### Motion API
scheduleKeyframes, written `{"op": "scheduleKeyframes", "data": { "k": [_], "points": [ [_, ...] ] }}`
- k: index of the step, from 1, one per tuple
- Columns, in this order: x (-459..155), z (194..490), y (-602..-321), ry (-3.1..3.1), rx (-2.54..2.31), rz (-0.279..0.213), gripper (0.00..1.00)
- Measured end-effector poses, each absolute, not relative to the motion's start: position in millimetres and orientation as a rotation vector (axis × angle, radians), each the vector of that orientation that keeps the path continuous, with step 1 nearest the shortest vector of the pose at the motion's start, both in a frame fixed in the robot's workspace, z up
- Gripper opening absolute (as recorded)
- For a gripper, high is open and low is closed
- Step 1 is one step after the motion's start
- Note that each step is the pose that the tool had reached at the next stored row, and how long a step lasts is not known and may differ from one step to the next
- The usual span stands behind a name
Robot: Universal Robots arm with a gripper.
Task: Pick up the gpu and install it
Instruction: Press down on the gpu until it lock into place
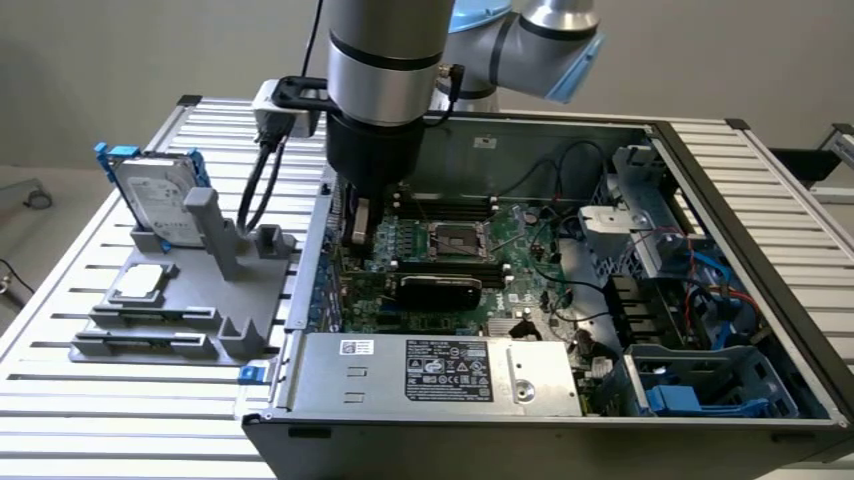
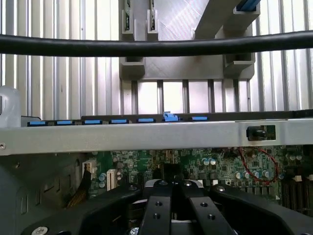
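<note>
My gripper [image 1: 360, 205] is lowered inside the open computer case [image 1: 747, 200], close to the case wall on the exterior view's left and over the green motherboard [image 1: 521, 250]. It is shut. The narrow silvery piece under it is part of my fingers, mostly hidden by the arm. In the wrist view my fingers [image 2: 157, 205] sit close together with a dark piece [image 2: 171, 172] at their tips, above the motherboard [image 2: 215, 164] and just inside the case's rear rail [image 2: 146, 134].
Outside the case on the exterior view's left, a grey holder [image 1: 187, 300] carries a hard drive with a blue frame [image 1: 158, 195] and a processor chip [image 1: 144, 283]. Inside the case are the processor socket [image 1: 454, 238], a black-shrouded part [image 1: 441, 290] and the power supply [image 1: 441, 370]. A black cable [image 2: 156, 46] crosses the wrist view.
</note>
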State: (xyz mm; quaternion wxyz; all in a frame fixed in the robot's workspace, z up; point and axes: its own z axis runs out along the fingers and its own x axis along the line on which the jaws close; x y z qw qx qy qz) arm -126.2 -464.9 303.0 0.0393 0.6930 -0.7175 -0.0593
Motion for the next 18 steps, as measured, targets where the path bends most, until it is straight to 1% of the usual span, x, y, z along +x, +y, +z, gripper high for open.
{"op": "scheduleKeyframes", "data": {
  "k": [10,14,18],
  "points": [
    [-105,303,-465,-2.235,2.167,-0.147,0.11],
    [-92,303,-465,-2.243,2.176,-0.148,0.11],
    [-83,303,-465,-2.248,2.182,-0.159,0.11]
  ]
}}
